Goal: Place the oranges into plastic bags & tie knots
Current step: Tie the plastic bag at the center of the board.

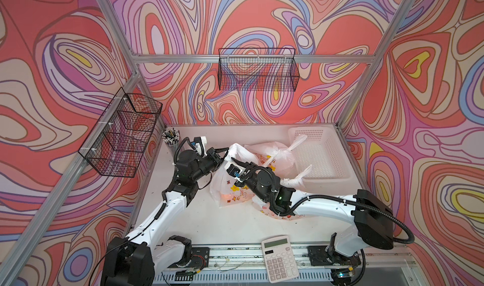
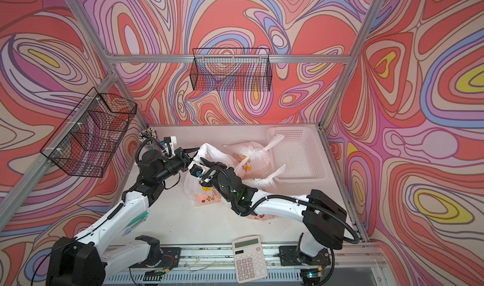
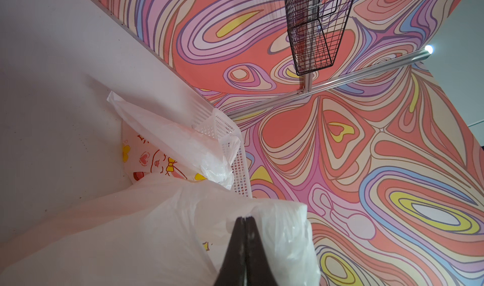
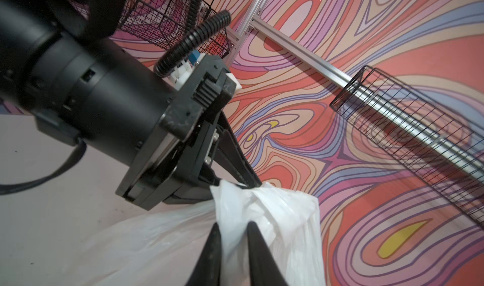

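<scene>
Plastic bags (image 1: 227, 190): at least three; left claw (image 3: 245, 219), right claw (image 4: 231, 227) both pinching one.

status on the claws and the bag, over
Left claw shut on bag handle. Right claw shut on same bag. No knot seen yet. Tied bags close behind.

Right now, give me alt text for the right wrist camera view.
The right hand grips a bunched white plastic bag, and the left hand pinches the same bag. Black wire baskets hang on the swirly wall behind.
</scene>
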Available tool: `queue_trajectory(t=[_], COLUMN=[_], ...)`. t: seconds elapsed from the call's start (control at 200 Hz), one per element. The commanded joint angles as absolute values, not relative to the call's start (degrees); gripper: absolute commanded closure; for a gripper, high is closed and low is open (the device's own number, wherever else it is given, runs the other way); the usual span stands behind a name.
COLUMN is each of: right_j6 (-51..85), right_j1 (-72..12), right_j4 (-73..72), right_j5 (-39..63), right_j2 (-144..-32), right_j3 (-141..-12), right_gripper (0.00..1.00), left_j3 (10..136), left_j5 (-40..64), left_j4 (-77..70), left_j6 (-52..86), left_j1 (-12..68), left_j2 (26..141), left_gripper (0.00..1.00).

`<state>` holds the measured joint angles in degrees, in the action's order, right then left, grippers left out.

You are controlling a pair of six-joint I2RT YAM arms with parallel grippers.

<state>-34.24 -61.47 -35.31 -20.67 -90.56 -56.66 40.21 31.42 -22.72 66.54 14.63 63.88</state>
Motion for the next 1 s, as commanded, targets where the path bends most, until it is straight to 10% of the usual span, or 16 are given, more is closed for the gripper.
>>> queue_trajectory(t=[0.0, 0.491, 0.992], right_j6=[-34.7, -21.1, 0.8], right_j1=[-61.5, -54.0, -42.7], right_j4=[-37.4, -9.3, 5.5], right_j5=[-23.7, -17.9, -25.3], right_j2=[-90.3, -86.3, -86.7], right_j3=[-58.8, -78.0, -71.4], right_gripper=[1.00, 1.00, 1.00], left_j3=[44.0, 65.5, 54.0], left_j5=[30.5, 30.2, 4.7], left_j4=[-18.4, -1.7, 13.8], left_j6=[61.3, 40.6, 24.7], left_j1=[14.6, 10.8, 10.6], left_j2=[62.6, 63.9, 57.6], left_gripper=[1.00, 1.00, 1.00])
